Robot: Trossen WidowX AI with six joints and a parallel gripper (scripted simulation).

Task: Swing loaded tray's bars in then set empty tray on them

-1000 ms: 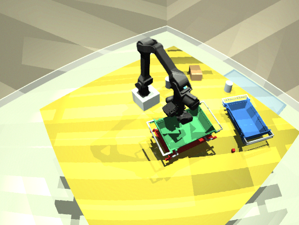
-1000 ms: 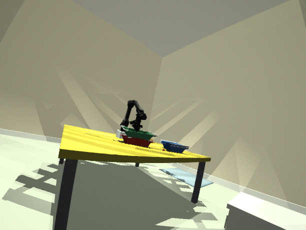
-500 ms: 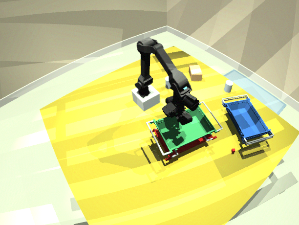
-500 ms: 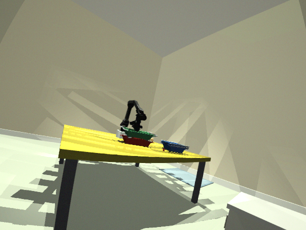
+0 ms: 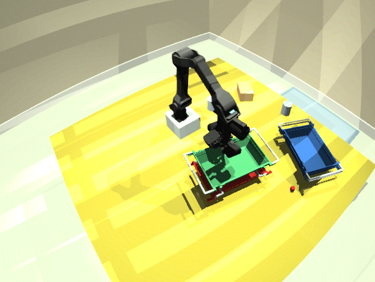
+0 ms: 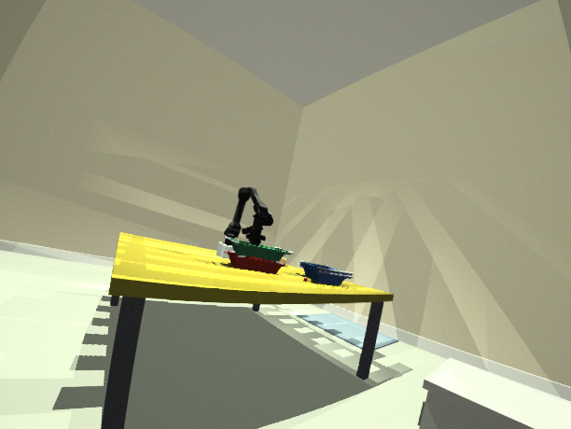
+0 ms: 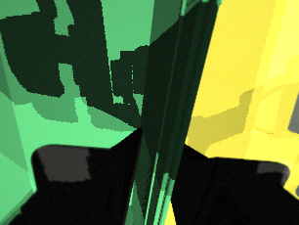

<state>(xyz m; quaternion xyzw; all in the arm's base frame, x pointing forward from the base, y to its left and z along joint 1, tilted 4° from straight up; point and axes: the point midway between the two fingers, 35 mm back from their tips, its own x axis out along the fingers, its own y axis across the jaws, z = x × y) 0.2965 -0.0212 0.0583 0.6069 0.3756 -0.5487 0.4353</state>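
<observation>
The green empty tray [image 5: 245, 159] [image 6: 261, 251] sits directly over the red tray [image 5: 239, 183] [image 6: 256, 266], roughly in line with it. Its own wire bars stick out past its ends. Small white bar ends [image 5: 220, 194] show at the red tray's near edge, under the green tray; the rest of those bars and the load are hidden. My gripper [image 5: 223, 144] [image 7: 150, 133] is shut on the green tray's long side wall, on the arm's side. In the wrist view that wall [image 7: 168, 88] runs between the fingers. Whether the green tray's weight rests on the bars is unclear.
A blue tray [image 5: 309, 150] [image 6: 328, 276] stands to the right with its bars outward. A small red cube [image 5: 292, 189] [image 6: 305, 279] lies between the trays' near ends. A grey cylinder [image 5: 286, 108] and a tan box [image 5: 245, 92] stand farther back; another cylinder [image 5: 210, 104] is partly behind the arm.
</observation>
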